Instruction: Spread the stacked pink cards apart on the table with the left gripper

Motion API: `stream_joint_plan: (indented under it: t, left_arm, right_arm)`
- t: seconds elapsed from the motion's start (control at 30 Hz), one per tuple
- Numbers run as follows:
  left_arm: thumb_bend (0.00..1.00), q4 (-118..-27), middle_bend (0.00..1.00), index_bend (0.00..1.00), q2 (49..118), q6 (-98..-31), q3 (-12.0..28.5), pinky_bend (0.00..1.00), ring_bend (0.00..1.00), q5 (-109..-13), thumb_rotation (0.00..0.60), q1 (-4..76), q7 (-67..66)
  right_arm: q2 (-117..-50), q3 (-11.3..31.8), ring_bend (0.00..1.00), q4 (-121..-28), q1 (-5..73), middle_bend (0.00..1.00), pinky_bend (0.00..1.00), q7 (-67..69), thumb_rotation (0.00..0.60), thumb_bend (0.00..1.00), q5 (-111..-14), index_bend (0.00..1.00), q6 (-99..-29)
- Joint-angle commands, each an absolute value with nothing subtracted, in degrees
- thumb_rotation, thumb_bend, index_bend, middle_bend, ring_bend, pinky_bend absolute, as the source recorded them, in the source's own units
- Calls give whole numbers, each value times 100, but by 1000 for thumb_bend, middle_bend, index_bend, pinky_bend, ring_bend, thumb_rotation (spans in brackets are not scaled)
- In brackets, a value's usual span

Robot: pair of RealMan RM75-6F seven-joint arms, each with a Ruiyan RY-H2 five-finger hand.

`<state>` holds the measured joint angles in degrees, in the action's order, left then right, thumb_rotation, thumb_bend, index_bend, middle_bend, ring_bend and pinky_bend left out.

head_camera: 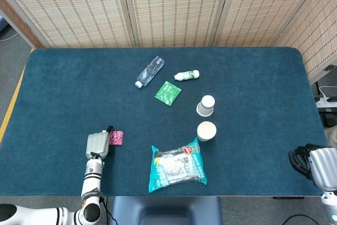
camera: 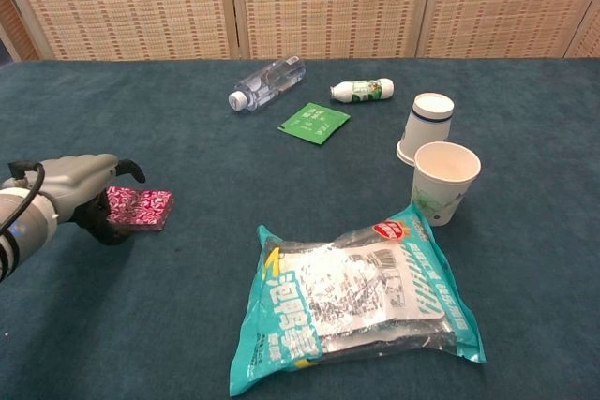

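The left hand (camera: 80, 186) sits at the left near edge of the table (head_camera: 253, 77), fingers curled down and partly apart, overlapping the left end of the cards (camera: 141, 208). Whether they press the stack or only hover cannot be told. The cards lie as one neat pile just right of the fingers, long axis running left to right, so a sweep rightward looks the natural way to fan them. This hand is by far the nearer. The right hand (head_camera: 316, 164) rests well apart at the far right edge, fingers curled, holding nothing visible.
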<state>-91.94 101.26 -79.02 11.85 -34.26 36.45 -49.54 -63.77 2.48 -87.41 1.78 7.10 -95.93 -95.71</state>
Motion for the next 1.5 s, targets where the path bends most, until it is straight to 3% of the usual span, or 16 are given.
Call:
stream_joint_plan:
  t: [0.03, 0.27, 1.17, 1.5]
  left_arm:
    - [344, -9102, 1000, 216, 10202, -7969, 1209, 1000, 1000, -3526, 600, 3654, -4921]
    - [345, -9035, 1000, 268, 10228, -7950, 1233, 1000, 1000, -3501, 600, 3649, -5004]
    - [344, -9131, 1000, 219, 10104, -7812, 1304, 1000, 1000, -3228, 600, 3681, -5253]
    - [349, -8940, 1000, 311, 10204, -7841, 1300, 1000, 1000, -3331, 600, 3659, -5117]
  right_arm:
    - [-6377, 248, 786, -8743, 180, 880, 888, 705, 600, 438, -9591, 1000, -9566]
    - [-6376, 246, 786, -8750, 181, 880, 888, 695, 600, 438, -9589, 1000, -9560]
    - [-6364, 234, 786, -8772, 192, 880, 888, 664, 600, 438, -9581, 1000, -9514]
    - [-6356, 221, 786, -8777, 195, 880, 888, 654, 600, 438, -9588, 1000, -9494]
